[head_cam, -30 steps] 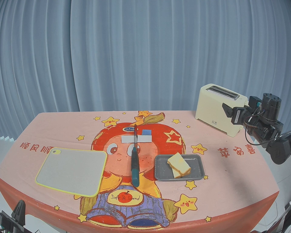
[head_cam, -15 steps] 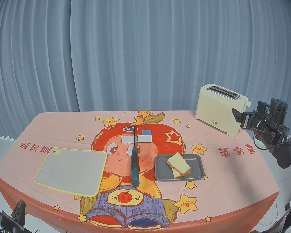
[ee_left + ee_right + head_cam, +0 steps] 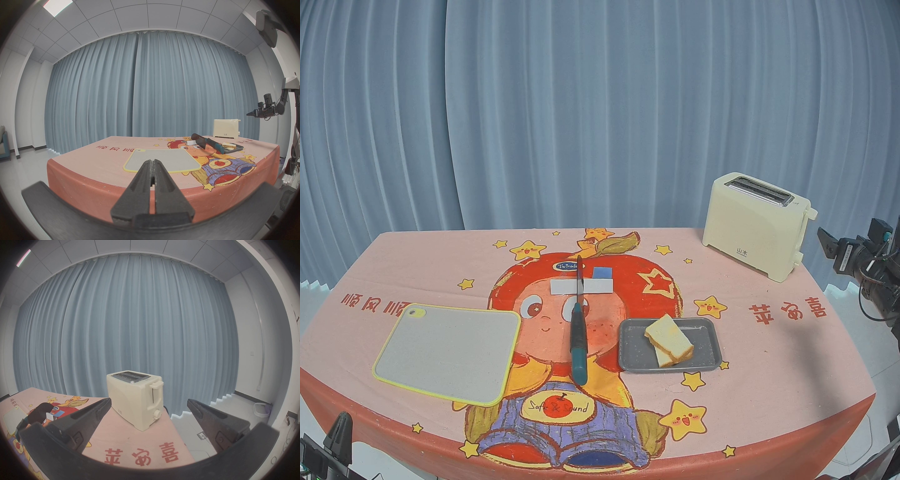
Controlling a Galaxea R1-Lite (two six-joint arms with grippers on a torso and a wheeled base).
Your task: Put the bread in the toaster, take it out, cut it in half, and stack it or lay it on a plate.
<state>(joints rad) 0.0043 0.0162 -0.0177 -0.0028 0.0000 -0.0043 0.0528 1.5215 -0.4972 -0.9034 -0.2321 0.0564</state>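
Your pale, crusted bread halves (image 3: 670, 340) lie stacked on the grey rectangular metal tray (image 3: 634, 348), lower centre-right of frame, so plating looks done; right gripper (image 3: 149, 402), spread wide, faces the cream boxy toaster (image 3: 756, 225); left gripper (image 3: 153, 163) pressed together, likely parked

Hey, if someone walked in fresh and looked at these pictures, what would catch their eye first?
The bright cartoon tablecloth, with a cream toaster at its far right corner. Near the middle, bread pieces sit on a grey tray, a teal-handled knife just to its left, and a yellow-rimmed cutting board farther left.
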